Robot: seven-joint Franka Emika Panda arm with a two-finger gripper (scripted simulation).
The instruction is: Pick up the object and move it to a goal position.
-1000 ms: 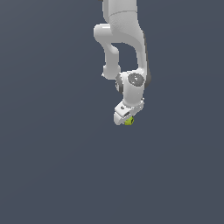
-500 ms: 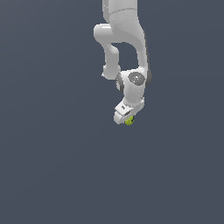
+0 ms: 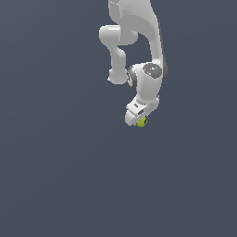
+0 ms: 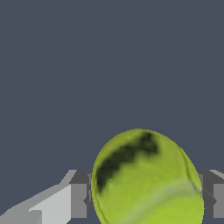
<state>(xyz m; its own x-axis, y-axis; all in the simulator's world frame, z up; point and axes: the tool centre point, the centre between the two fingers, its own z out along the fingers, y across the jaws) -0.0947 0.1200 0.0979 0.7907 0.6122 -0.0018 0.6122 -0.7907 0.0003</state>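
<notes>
Ball (image 4: 146, 179) of yellow-green colour fills the space between the two fingers in the wrist view. It is roughly round, a little longer in one direction, like an egg. Its surface looks matte and slightly fuzzy. One dark, blotchy band crosses the upper part, and one pale, curved stripe runs across the lower part, like the seam on a tennis ball.

The gripper (image 4: 146, 199) is clenched on the ball. On each side of the ball a grey finger pad (image 4: 78, 200) presses against it, and no gap shows between pad and ball. The pads are flat and box-shaped, with hard edges and a plain, smooth finish. Beside one pad a lighter, white part of the finger slopes away.

In the exterior view the ball (image 3: 142, 121) is only a small bright spot at the lower tip of the gripper (image 3: 138, 119), just under the white hand and partly hidden by it. From this view alone the fingers are too small to judge, probably because of the distance. The arm (image 3: 139, 41) above the gripper is made of smooth, glossy white, rounded segments, with a grey disc at the wrist joint (image 3: 152, 70). The background around the ball is even dark blue-grey without any texture.
</notes>
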